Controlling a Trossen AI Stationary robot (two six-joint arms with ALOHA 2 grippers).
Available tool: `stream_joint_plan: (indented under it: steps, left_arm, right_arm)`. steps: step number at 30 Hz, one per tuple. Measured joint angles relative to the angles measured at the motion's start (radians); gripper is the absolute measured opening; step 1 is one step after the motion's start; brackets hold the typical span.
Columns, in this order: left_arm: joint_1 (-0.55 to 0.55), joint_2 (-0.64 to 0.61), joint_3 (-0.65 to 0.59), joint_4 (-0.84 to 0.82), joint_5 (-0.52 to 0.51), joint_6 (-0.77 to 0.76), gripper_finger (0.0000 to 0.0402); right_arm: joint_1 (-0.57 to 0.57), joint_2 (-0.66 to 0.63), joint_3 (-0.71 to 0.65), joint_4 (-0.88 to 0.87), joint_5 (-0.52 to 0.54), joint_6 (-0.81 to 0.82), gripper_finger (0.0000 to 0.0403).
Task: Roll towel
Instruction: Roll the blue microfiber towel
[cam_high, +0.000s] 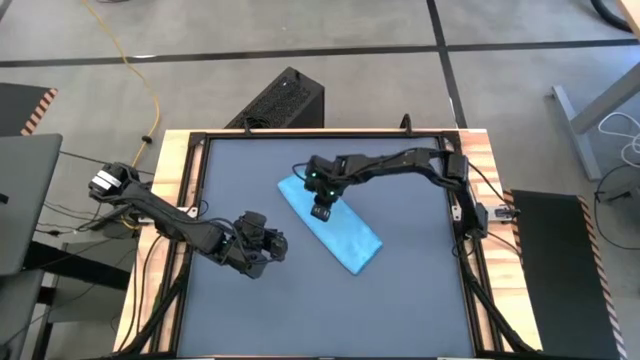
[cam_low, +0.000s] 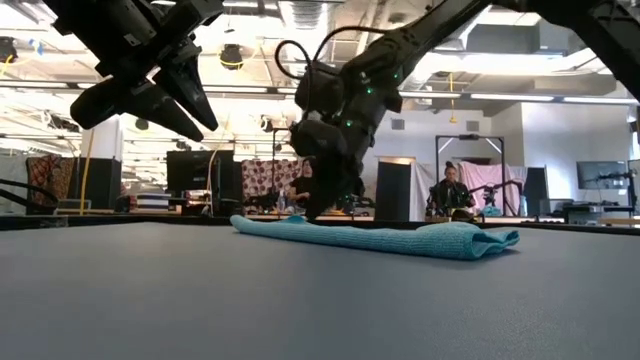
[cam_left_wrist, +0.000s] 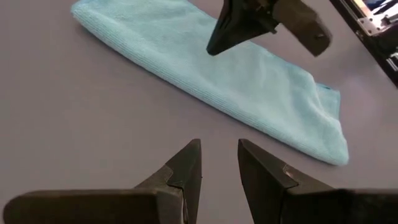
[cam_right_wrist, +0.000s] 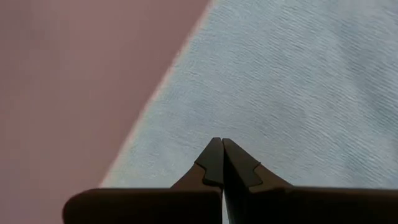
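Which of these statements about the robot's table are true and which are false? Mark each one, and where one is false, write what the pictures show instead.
1. The towel lies spread out as one flat square sheet. False: it is folded into a long narrow strip.
2. The right gripper is shut, with its tips down on the towel. True.
3. The left gripper holds a corner of the towel. False: it holds nothing, its fingers slightly apart, off to the side of the towel.
4. The towel lies slantwise across the dark grey table. True.
5. The towel is red. False: it is sky-blue.
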Motion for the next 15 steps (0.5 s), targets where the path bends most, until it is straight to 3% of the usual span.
stream_joint_plan:
  steps: [10,15]
  left_arm:
    - [0.000,0.000,0.000,0.006,0.000,0.000,0.0093]
    - [0.000,0.000,0.000,0.008,0.001,0.000,0.0093]
  right_arm:
    - [-0.014,0.000,0.000,-0.006,0.263,-0.070,0.0017]
    - [-0.011,0.000,0.000,-0.015,0.287,-0.093,0.0017]
